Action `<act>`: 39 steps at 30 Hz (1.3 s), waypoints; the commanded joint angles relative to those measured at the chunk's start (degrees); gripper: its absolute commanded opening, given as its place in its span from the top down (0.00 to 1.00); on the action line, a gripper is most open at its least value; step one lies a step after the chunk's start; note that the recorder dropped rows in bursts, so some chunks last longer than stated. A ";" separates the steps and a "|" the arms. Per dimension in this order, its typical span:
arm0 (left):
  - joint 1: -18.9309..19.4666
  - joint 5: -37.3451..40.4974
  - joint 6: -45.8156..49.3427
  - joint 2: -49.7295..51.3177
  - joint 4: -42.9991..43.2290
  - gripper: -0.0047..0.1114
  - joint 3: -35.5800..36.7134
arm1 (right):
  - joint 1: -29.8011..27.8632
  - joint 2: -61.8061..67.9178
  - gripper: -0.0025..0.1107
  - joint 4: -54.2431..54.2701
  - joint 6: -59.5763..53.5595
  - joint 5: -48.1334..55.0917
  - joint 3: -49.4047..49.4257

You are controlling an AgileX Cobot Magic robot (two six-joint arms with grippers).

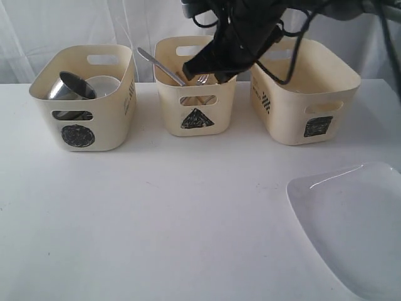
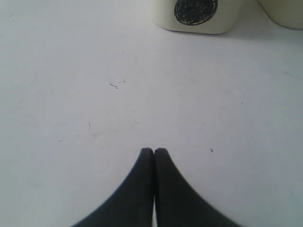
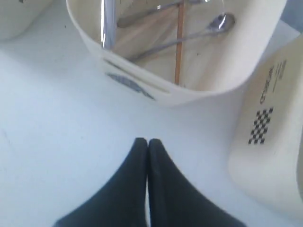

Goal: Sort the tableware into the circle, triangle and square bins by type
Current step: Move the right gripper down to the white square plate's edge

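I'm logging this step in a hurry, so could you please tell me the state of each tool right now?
Left tool: closed, holding nothing.
Right tool: closed, holding nothing.

Looks like a robot test lab: plain white table (image 1: pixel 156 219), white curtain (image 1: pixel 56 25) across the top, cabled black arm (image 1: pixel 241 31) at top centre, bins (image 1: pixel 169 103) with hand-inked shapes (circle (image 1: pixel 78 135), triangle (image 1: pixel 197 119), square (image 1: pixel 317 126)).

We see a white tabletop (image 1: pixel 188 213) carrying three cream bins in a row: the circle bin (image 1: pixel 109 128) at eleven o'clock, the triangle bin (image 1: pixel 169 106) at twelve, the square bin (image 1: pixel 288 110) at one. The large white plate (image 1: pixel 351 232) lies flat at four o'clock, well apart from the bins and cut off by the view's edge.
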 commanded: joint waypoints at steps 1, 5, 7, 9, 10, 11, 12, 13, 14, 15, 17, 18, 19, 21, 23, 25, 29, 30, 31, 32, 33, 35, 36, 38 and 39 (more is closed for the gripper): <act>-0.39 0.00 0.00 -0.21 -0.29 0.96 0.18 | -0.42 -12.80 0.98 -1.36 4.18 -7.13 16.62; -0.39 0.00 0.00 -0.21 -0.29 0.96 0.18 | -0.42 -26.76 0.98 -7.53 7.85 -8.54 32.72; -0.39 0.00 0.00 -0.21 -0.29 0.96 0.18 | -1.41 -37.77 0.98 -19.81 18.01 -4.60 43.26; -0.39 0.00 0.00 -0.21 -0.29 0.96 0.18 | -5.79 -48.99 0.98 -33.49 29.30 2.50 53.35; -0.39 0.00 0.00 -0.21 -0.29 0.96 0.18 | -10.41 -55.52 0.98 -40.13 32.79 4.76 59.81; -0.39 0.00 0.00 -0.21 -0.29 0.96 0.18 | -13.36 -58.98 0.98 -41.13 32.94 4.86 62.45; -0.39 0.00 0.00 -0.21 -0.29 0.96 0.18 | -18.45 -64.24 0.98 -40.05 32.94 3.08 66.35; -0.39 0.00 0.00 -0.21 -0.29 0.96 0.18 | -20.91 -66.53 0.98 -38.18 32.94 2.11 68.20; -0.39 0.00 0.00 -0.21 -0.29 0.96 0.18 | -24.89 -69.44 0.98 -33.23 32.33 0.71 71.16; -0.39 0.00 0.00 -0.21 -0.29 0.96 0.18 | -27.12 -70.45 0.98 -26.26 29.98 0.11 73.31; -0.39 0.00 0.00 -0.21 -0.29 0.96 0.18 | -29.64 -69.86 0.98 -10.65 18.21 -1.42 74.85; -0.39 0.00 0.00 -0.21 -0.29 0.96 0.18 | -30.13 -69.10 0.98 -3.06 13.79 -1.42 74.85; -0.39 0.00 0.00 -0.21 -0.29 0.96 0.18 | -30.74 -67.67 0.98 6.76 7.67 -1.29 74.85; -0.39 0.00 0.00 -0.21 -0.29 0.96 0.18 | -30.83 -65.31 0.98 19.59 2.77 -0.25 74.74; -0.39 0.00 0.00 -0.21 -0.29 0.96 0.18 | -30.83 -64.05 0.98 26.54 -0.33 1.09 74.50; -0.39 0.00 0.00 -0.21 -0.29 0.96 0.18 | -30.83 -61.86 0.98 38.67 -7.05 2.61 74.14; -0.39 0.00 0.00 -0.21 -0.29 0.96 0.18 | -30.83 -59.41 0.98 45.78 -10.12 -0.73 74.14; -0.39 0.00 0.00 -0.21 -0.29 0.96 0.18 | -30.83 -59.23 0.98 45.78 -10.12 -2.40 74.14; -0.39 0.00 0.00 -0.21 -0.29 0.96 0.18 | -30.83 -59.14 0.98 45.78 -10.12 -4.23 74.14; -0.39 0.00 0.00 -0.21 -0.29 0.96 0.18 | -30.83 -59.14 0.98 45.98 -9.98 -6.63 74.14; -0.39 0.00 0.00 -0.21 -0.29 0.96 0.18 | -30.83 -59.14 0.98 46.60 -9.98 -7.21 74.14; -0.39 0.00 0.00 -0.21 -0.29 0.96 0.18 | -30.83 -58.85 0.96 51.27 -9.98 -7.23 74.14; -0.39 0.00 0.00 -0.21 -0.29 0.96 0.18 | -30.83 -57.99 0.92 58.33 -11.95 -8.01 73.86; -0.39 0.00 0.00 -0.21 -0.29 0.96 0.18 | -31.40 -54.45 0.88 66.10 -16.49 -11.18 70.21; -0.39 0.00 0.00 -0.21 -0.29 0.96 0.18 | -32.38 -52.87 0.88 66.75 -17.91 -11.79 68.64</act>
